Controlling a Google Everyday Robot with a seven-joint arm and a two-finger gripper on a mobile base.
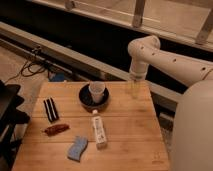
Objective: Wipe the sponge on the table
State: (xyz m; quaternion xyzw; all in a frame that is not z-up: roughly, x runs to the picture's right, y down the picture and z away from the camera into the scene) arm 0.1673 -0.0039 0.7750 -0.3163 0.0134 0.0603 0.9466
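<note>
The wooden desk (131, 131) carries the sponge (77, 148) close to its near edge, toward the left corner. The tool (134, 88) hangs over the far right corner, well apart from it; whether it is spread or pressed together I cannot tell.

Sponge (77, 148) left of bottle (99, 131), pincer (133, 89) behind

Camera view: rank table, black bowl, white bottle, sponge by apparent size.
1. table
2. black bowl
3. white bottle and sponge: near-equal, and the sponge sits closer to the camera, so unranked.
The gripper hangs at the table's far edge, right of the black bowl.
</note>
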